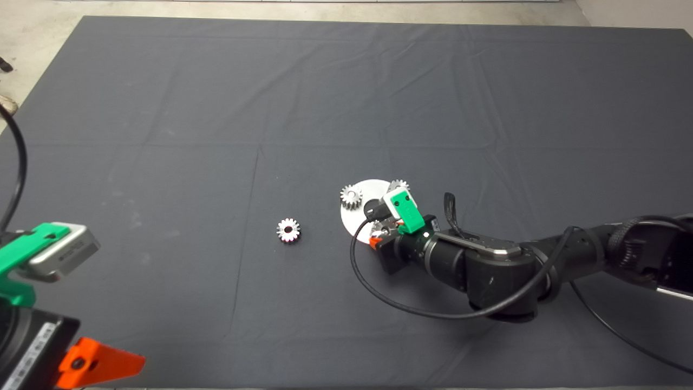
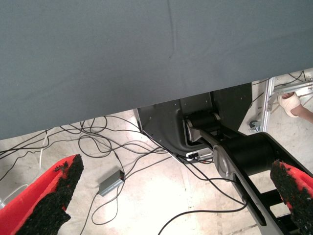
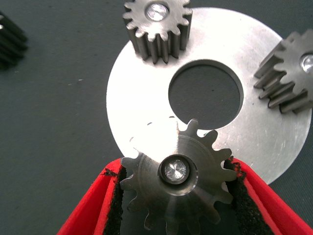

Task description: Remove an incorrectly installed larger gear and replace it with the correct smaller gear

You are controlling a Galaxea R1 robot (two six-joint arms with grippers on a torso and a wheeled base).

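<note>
Dark mat covers the tabletop (image 1: 162, 108); right of centre in the head view your right gripper (image 3: 178, 196) has its fingers (image 3: 242, 196) clamped on the larger gear (image 3: 178, 181), seated on its pin at the silver disc's (image 3: 142, 93) rim, darker, slant-toothed. Removal looks barely begun. The smaller gear (image 1: 288, 230), bright, lies loose near centre, uninstalled; left gripper (image 1: 81, 363) waits lower left, fingers spread apart.
</note>
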